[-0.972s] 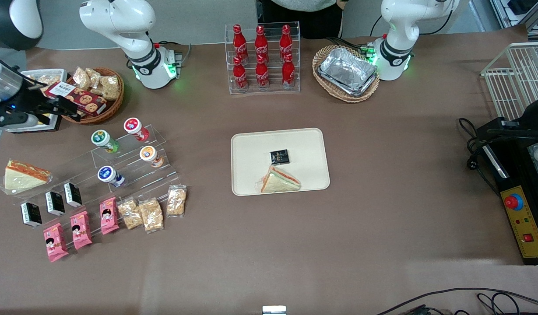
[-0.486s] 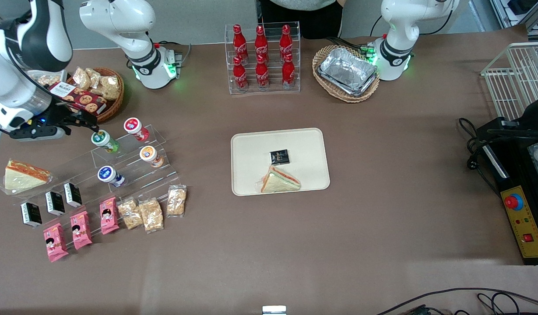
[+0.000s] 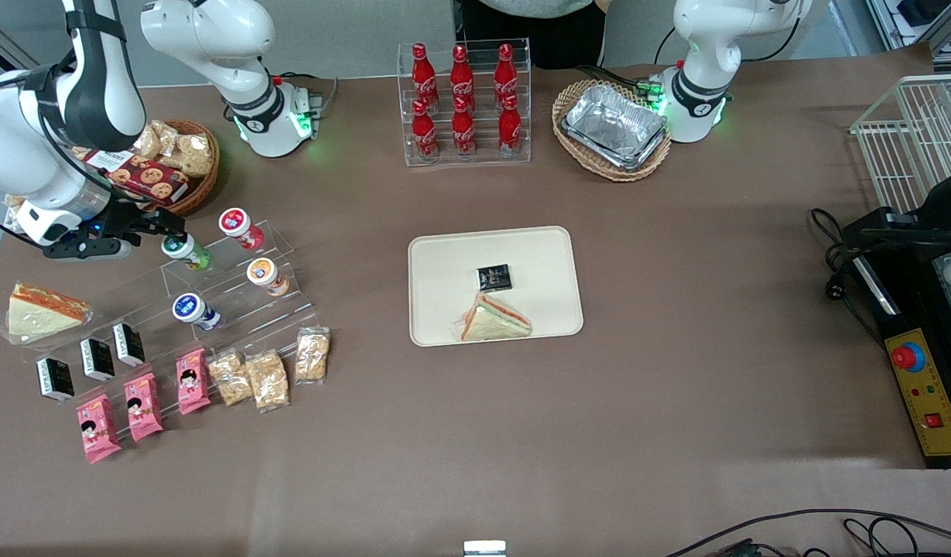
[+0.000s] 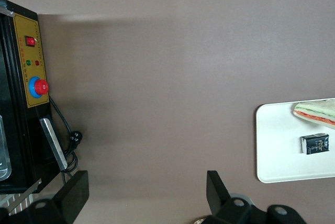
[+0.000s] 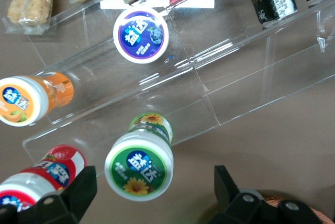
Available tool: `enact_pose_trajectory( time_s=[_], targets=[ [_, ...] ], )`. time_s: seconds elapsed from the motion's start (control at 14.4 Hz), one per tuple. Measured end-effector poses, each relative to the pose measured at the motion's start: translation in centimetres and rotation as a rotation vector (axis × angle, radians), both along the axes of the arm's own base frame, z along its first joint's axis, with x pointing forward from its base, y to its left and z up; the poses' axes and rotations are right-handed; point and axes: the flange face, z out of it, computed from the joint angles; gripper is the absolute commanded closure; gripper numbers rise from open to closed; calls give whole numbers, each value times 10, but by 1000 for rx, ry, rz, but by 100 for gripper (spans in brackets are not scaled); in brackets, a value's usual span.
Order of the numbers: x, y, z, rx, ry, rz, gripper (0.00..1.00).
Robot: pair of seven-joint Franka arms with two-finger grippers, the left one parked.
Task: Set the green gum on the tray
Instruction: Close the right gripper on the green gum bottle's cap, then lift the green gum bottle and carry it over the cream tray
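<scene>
From the front, I am hovering my gripper (image 3: 159, 226) just above the green gum (image 3: 185, 251), which is standing on the upper step of the clear acrylic rack (image 3: 235, 290) toward my working end of the table, with the red-lidded canister (image 3: 239, 227) just beside it and the orange-lidded canister (image 3: 267, 276) and blue-lidded canister (image 3: 193, 309) on lower steps. The tray (image 3: 549, 263) is lying well apart at the table's middle, already holding a wrapped sandwich (image 3: 495, 319) and a small black packet (image 3: 494, 276). In my wrist view, I am looking straight down on the green gum (image 5: 140, 163), and my fingers (image 5: 78, 192) are spread wide to either side of it, gripping nothing. My worry is that the red canister (image 5: 44, 179) is sitting close against one finger, so I am risking a knock that tips it off the step, and I am also risking a slip if I close on the lid rim instead of the body. In the parked wrist view, the tray (image 4: 272, 145) is showing one end, with the sandwich (image 4: 316, 112) and packet (image 4: 314, 143) on it.
</scene>
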Motion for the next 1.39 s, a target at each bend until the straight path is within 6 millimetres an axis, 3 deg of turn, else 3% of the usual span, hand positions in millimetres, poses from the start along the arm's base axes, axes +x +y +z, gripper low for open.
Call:
enact_pose_trajectory(
  time_s=[0.83,0.97,1.32,1.39],
  targets=[
    [-4,16,-19,-10,20,-15,0],
    [-6,20,-24,-14,16,-14,8],
    [-6,22,-27,-16,4,-17,50],
    [-6,22,-27,-17,1,-17,51]
  ],
)
